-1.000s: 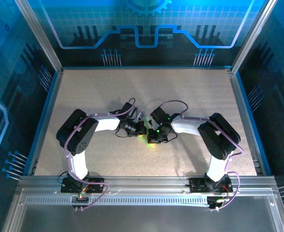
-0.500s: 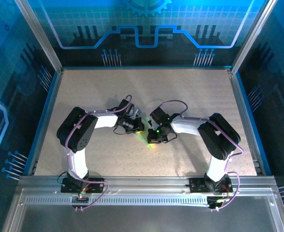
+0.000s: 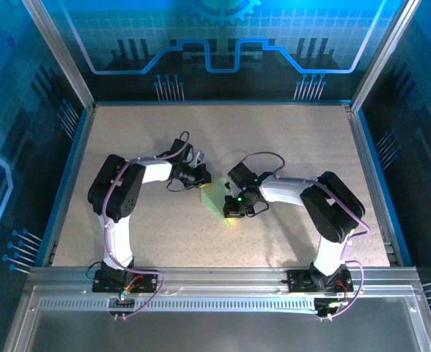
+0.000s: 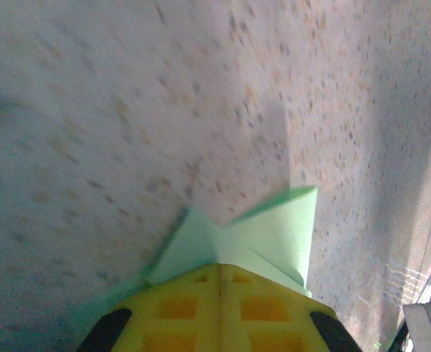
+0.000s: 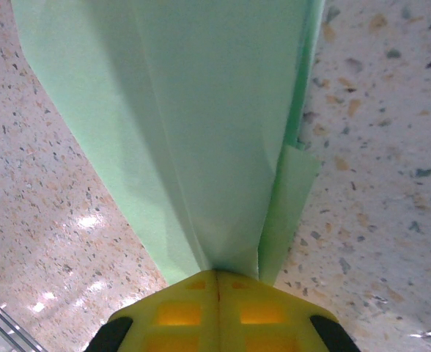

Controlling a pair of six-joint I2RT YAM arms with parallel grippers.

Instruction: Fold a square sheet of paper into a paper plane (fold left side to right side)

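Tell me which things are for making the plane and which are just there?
For the job: paper; left arm, its shut jaws rubbing along the paper; right arm, with jaws shut on the paper.
Just there: table; blue walls; metal rail in front.

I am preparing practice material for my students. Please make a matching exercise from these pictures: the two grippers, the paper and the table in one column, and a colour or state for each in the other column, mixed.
Column one:
1. left gripper
2. right gripper
3. paper
4. table

Column two:
A. speckled beige
B. shut on the paper's nearer, right end
C. pale green
D. shut and rubbing along the paper's farther, left end

Pairs: 1-D, 2-B, 3-C, 4-A.
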